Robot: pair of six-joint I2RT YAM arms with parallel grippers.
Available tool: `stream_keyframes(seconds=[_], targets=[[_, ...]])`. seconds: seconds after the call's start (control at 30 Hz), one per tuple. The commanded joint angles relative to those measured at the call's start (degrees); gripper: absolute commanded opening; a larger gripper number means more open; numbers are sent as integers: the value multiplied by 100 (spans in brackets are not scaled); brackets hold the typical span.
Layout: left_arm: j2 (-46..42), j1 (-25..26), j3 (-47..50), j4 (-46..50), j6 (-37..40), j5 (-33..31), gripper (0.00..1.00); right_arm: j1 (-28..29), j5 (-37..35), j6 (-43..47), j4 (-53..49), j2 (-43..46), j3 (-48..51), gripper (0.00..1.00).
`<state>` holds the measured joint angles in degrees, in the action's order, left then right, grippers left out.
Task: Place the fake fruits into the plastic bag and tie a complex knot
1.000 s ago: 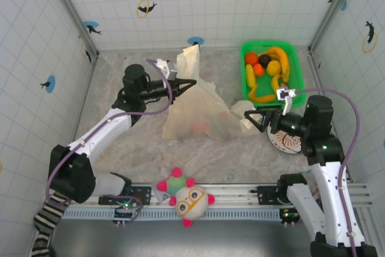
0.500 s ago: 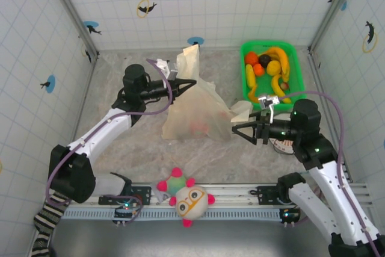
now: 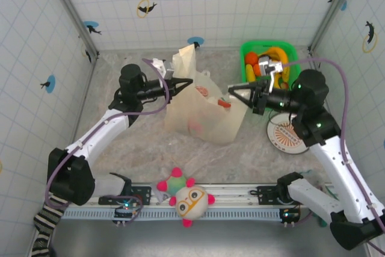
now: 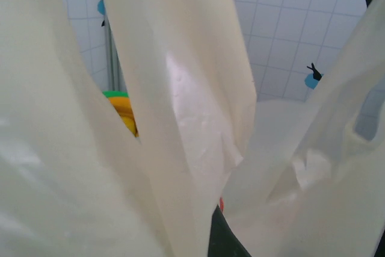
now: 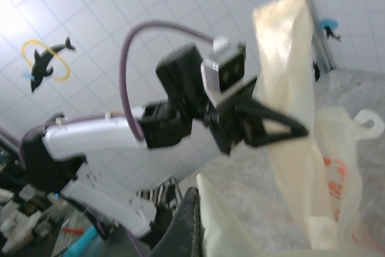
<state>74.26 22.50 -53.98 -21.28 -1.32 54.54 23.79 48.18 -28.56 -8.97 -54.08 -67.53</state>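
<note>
The thin, translucent cream plastic bag (image 3: 204,121), printed with orange and red fruit, stands near the middle of the marbled table (image 3: 132,148), its mouth held open between the two arms. The left gripper (image 3: 187,80) has its fingers pressed together on a long handle strip at the bag's left rim, and the strip rises upright above the fingertips. Seen from the right wrist, the black jaws clamp the cream strip partway up. The right gripper (image 3: 232,94) pinches the opposite rim, its fingers closed on a fold of cream film that shows at the lower edge of its own wrist view. Some of the small glossy fake fruits (image 3: 224,104) are at the bag: a red one by the right rim, close to the right gripper's tips, a pinkish one (image 3: 203,91) just inside the mouth, and a reddish one (image 3: 194,127) showing dimly through the front wall. Others, orange, yellow and dark, sit in the green rectangular plastic basket (image 3: 264,44) in the far right corner, partly behind the right arm. A round white plate with an orange pattern (image 3: 287,138) lies on the table under the right arm, apart from the bag. A round pink-spiked plush toy with glasses (image 3: 187,200) sits at the near edge between the arm bases. In the left wrist view, cream film hangs close to the lens, with a sliver of the basket and a yellow fruit between its folds.
</note>
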Motion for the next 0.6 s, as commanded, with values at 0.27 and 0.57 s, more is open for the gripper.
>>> stream_keyframes(seconds=[0.27,0.57], targets=[[-483,-430,-21,-144,13,564,0,-299,-532,447,-21,-1119,-1564,2],[-277,-431,198,-285,-86,681,0,-523,-895,395,361,-713,-52,7]])
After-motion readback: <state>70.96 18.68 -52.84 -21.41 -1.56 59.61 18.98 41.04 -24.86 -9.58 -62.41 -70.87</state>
